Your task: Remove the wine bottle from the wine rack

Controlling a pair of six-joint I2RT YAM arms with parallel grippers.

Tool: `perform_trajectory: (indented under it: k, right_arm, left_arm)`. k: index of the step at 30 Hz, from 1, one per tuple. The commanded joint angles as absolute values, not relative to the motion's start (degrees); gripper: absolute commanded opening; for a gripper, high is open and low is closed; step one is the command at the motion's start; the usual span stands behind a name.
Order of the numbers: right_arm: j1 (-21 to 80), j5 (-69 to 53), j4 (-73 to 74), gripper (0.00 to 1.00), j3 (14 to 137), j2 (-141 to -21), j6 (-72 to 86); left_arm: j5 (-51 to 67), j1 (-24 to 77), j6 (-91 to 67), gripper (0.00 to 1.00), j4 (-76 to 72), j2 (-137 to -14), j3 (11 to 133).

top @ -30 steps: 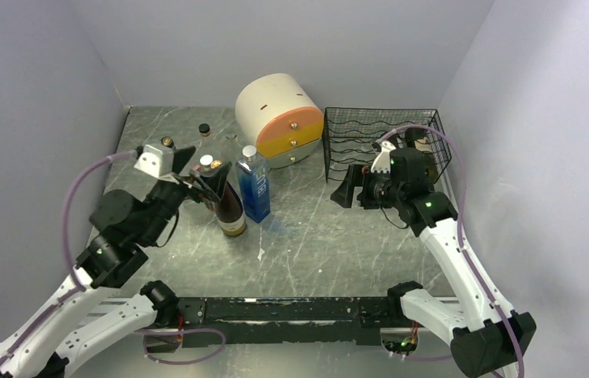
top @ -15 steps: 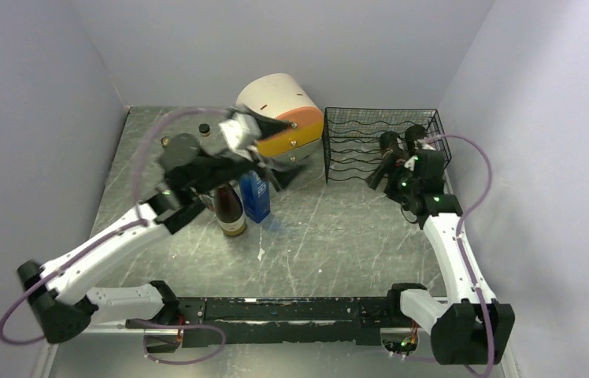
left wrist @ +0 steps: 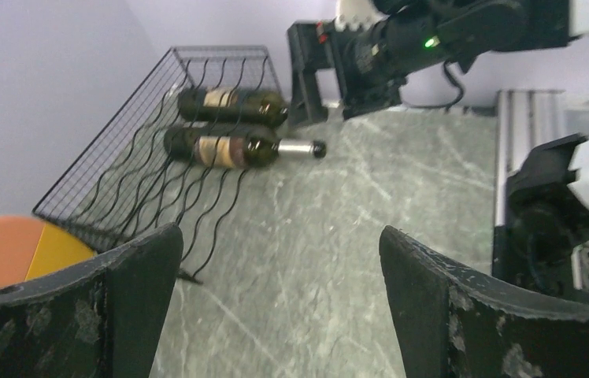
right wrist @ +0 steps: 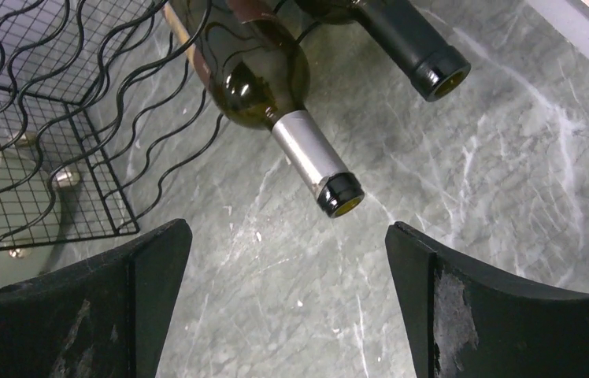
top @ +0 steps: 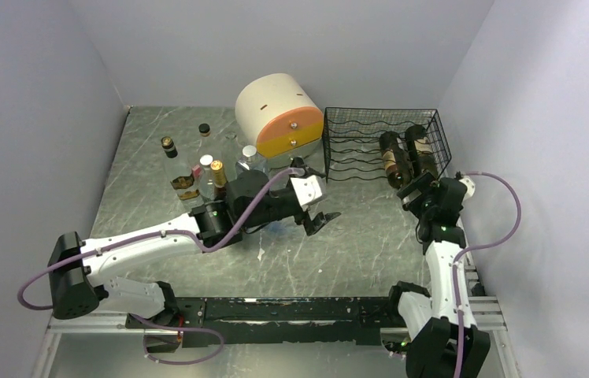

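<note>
Black, scuffed fingers of the right gripper stand wide apart with nothing between them but bare grey-green marbled table. Just beyond the gap, near but not touching, is the mouth of the silver-necked wine bottle. It is dark green glass with rounded shoulders, a band of silver foil around the neck and a dark rim at the lip. From the left wrist view it also carries a pale label around its middle. It lies on its side in the wine rack, on the lowest wavy wire shelf, its neck sticking out past the rack's open front. Beside it, nearer the side wall, lies the black-capped wine bottle, also on its side with its neck pointing out. The rack is a black wire-mesh box at the back right of the table. The left gripper, its jaws likewise spread and holding nothing, hovers over mid-table, well apart from the rack and facing it. Left of the rack sits a cream-and-orange drum-shaped drawer unit. Further left stands a cluster of small bottles.
</note>
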State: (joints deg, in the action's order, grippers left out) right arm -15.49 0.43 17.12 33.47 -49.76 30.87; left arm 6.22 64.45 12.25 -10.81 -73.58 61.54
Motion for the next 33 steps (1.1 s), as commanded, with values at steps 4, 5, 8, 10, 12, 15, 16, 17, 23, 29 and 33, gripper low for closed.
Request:
perform_trajectory:
  k: [4,5,8,10,12,15,16,17,23,29,33]
  right_arm:
    - [-20.18,-4.46,1.68,1.00,30.24,-53.54,31.80]
    - [-20.96,-5.17,0.72,1.00,30.31,-54.71,31.85]
    - [-23.81,-9.71,-3.62,1.00,29.90,-58.61,32.39]
    - [-25.23,-16.00,-7.94,0.99,29.06,-61.95,32.80]
    - [-26.36,-20.25,-11.53,0.99,28.12,-65.21,33.48]
    - [-28.37,-25.31,-16.67,0.98,26.38,-68.94,34.96]
    - [-28.91,-26.72,-18.01,0.98,25.96,-70.34,35.43]
    - [-29.30,-28.10,-19.16,0.97,25.62,-71.88,35.92]
    - [-30.76,-36.97,-30.25,0.84,22.74,-79.81,39.09]
    - [-30.85,-38.85,-37.16,0.72,22.38,-86.59,41.03]
    - [-30.94,-41.47,-43.16,0.65,22.94,-91.39,42.77]
  left_arm:
    - [-7.92,66.08,15.31,1.00,-8.70,-74.70,61.70]
    - [-8.14,66.17,15.42,1.00,-9.73,-74.18,60.83]
    - [-8.82,66.50,16.62,1.00,-11.58,-72.96,59.28]
    - [-10.46,66.89,18.03,0.98,-12.13,-72.55,58.67]
    - [-13.11,67.49,20.00,0.98,-13.18,-72.17,57.71]
    - [-16.96,68.95,23.43,0.98,-15.59,-71.53,55.79]
    - [-17.29,69.25,24.11,0.98,-16.13,-71.32,55.47]
    - [-17.04,69.32,24.36,0.98,-16.52,-71.10,55.20]
    - [-15.58,69.52,24.10,0.96,-15.59,-71.02,55.54]
    - [-14.23,69.76,23.46,0.93,-14.77,-71.28,56.03]
    - [-13.88,69.82,23.41,0.92,-13.98,-71.69,56.45]
